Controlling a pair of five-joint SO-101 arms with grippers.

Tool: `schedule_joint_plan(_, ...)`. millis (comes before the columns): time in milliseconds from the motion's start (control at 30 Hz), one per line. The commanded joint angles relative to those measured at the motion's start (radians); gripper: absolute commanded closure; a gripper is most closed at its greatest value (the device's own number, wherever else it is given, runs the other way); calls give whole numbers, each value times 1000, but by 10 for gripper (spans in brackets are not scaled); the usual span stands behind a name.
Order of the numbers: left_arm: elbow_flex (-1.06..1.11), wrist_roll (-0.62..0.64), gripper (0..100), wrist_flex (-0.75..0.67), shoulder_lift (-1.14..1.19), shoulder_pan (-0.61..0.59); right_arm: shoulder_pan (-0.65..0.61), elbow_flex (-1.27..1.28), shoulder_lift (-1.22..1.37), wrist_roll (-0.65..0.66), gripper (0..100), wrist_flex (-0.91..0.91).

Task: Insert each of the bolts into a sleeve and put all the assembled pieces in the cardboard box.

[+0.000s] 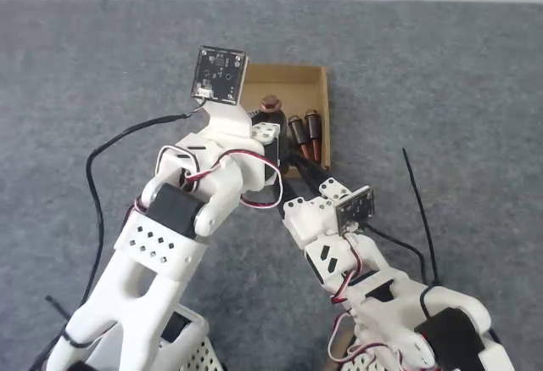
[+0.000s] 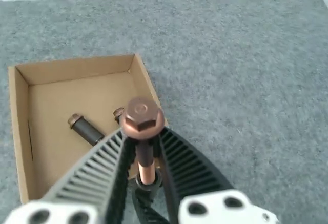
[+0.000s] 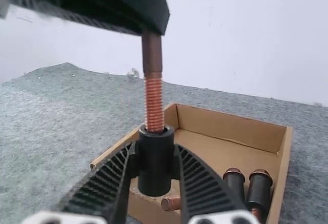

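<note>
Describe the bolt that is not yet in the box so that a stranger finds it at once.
Find the cardboard box on the grey carpet. By its edge, the left gripper holds one copper-coloured bolt upright, head up. Unlike the assembled pieces lying in the box, its tip sits just inside a black sleeve in the right gripper.

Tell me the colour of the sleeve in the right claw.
The sleeve is black; best in right wrist view.

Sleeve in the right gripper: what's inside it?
The threaded end of the bolt enters the top of the sleeve; the left gripper holds its shank. How deep it reaches is hidden by the sleeve wall and the right gripper clamped around it.
</note>
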Motion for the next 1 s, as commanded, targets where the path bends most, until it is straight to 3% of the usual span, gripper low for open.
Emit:
schedule_joint_plan(0, -51, 5, 987, 2, -5, 0, 15, 20, -44, 15, 993, -1)
schedule_joint_plan(433, 38, 5, 987, -40, -3, 14, 18, 20, -44, 15, 993, -2)
schedule_joint_plan(633, 61, -104, 987, -32, -3, 57, 21, 20, -44, 15, 993, 1)
schedule_joint_plan(967, 171, -110, 987, -28, -3, 64, 22, 20, -44, 15, 993, -4)
